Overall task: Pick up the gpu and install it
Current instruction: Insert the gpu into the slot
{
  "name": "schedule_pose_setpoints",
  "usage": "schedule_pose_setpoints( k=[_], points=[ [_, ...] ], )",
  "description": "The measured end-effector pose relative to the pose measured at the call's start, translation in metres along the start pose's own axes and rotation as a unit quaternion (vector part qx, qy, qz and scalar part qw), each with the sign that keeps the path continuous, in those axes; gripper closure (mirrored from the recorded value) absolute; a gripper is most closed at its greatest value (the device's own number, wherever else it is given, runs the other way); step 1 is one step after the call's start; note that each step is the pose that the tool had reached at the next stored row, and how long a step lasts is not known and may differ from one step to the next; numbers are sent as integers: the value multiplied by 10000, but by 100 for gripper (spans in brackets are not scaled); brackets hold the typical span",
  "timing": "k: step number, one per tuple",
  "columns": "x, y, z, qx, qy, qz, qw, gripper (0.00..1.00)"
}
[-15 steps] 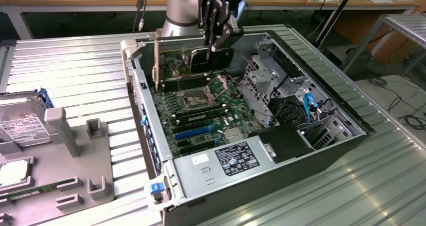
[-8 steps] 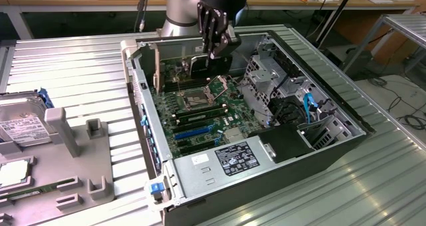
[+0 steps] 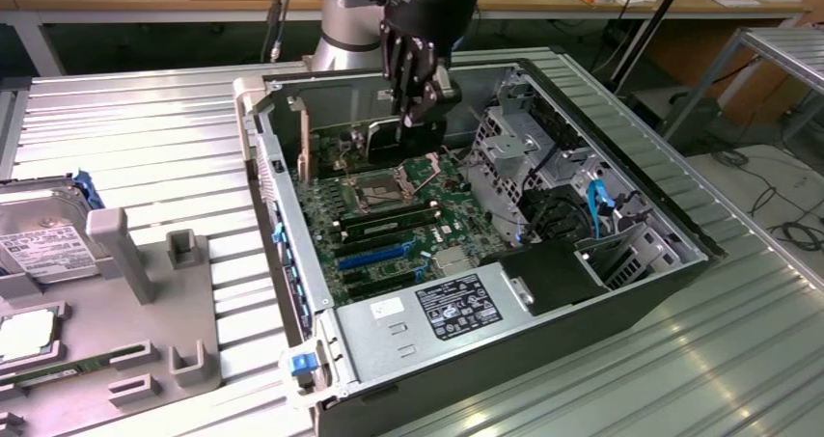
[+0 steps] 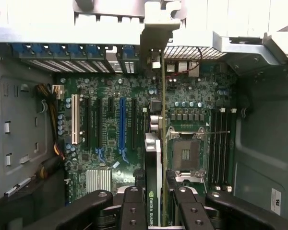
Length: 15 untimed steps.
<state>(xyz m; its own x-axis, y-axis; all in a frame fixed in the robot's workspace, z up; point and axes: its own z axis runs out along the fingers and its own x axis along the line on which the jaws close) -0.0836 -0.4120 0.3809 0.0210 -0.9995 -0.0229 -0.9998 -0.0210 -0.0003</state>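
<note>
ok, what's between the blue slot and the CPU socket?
In the wrist view: a black slot and the gpu, held edge-on in the gripper.

A ribbed metal table (image 3: pixel 142 119) carries an open computer case (image 3: pixel 541 355) and a grey fixture (image 3: pixel 142 302).

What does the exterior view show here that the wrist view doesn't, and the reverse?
Exterior view: the labelled power supply and a hard drive on the grey fixture beside the case. Wrist view: the white expansion slot and a yellow-and-black cable bundle by the case wall. Both: the claw shut on the gpu, held above the motherboard near the CPU socket.
</note>
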Motion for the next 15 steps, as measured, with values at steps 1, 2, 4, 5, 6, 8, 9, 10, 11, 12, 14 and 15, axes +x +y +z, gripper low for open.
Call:
schedule_pose_setpoints(
  k=[1,2,4,5,6,8,9,10,11,12,14,15],
  points=[
    [1,0,26,1,0,0,10000,73],
    [3,0,48,1,1,0,10000,73],
    [11,1,100,2,0,1,10000,73],
    [11,0,118,2,0,1,10000,73],
    [12,0,131,2,0,1,10000,73],
    [54,0,182,3,1,1,10000,73],
    [79,1,202,3,1,3,10000,73],
    [108,1,215,3,1,5,10000,73],
    [142,1,232,3,1,12,10000,73],
    [172,2,249,4,1,28,10000,73],
    [191,2,267,5,1,49,10000,73],
    [207,2,285,7,3,72,10000,73]
  ],
)
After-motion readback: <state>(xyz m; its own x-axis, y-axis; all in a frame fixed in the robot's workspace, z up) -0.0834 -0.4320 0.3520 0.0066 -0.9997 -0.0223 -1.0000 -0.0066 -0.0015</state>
